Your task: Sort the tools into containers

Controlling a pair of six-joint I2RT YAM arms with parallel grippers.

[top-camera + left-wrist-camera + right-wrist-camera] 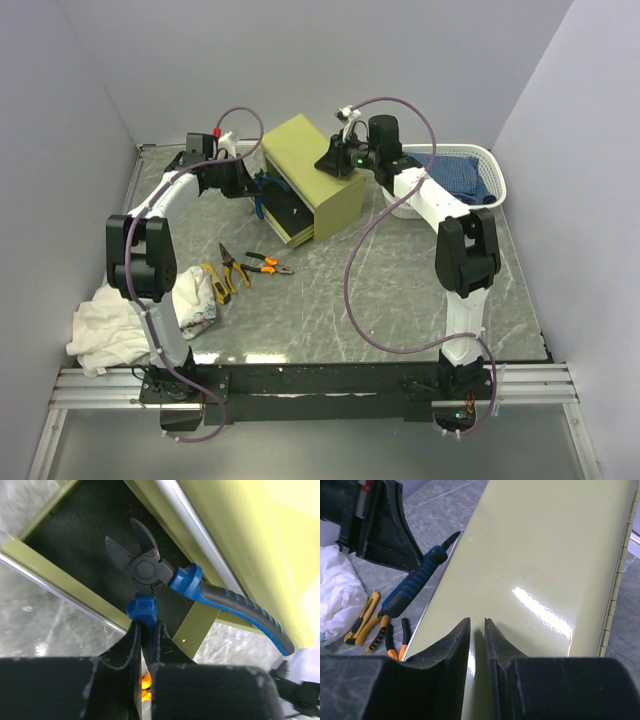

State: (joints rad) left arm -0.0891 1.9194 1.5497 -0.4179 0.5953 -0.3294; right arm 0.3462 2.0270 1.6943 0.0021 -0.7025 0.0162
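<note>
Black padded fingers (127, 647) of the left gripper (146, 630) are clamping one blue handle of the blue-handled pliers (147, 572) at the bottom centre of the wrist view. Their dark steel blades are gaping toward the upper left, over the matte black inside of the pulled-out drawer (75, 535). The other ribbed blue-and-black handle is sweeping out to the lower right. In the overhead frame's top centre the glossy olive cabinet (312, 170) is sitting with the right gripper (477, 627) at its smooth lid, fingers nearly together and holding nothing. Orange pliers (272, 265), yellow-handled pliers (233, 268) and a yellow utility knife (214, 283) are lying on the grey marbled table (400, 290), lower left of the cabinet.
</note>
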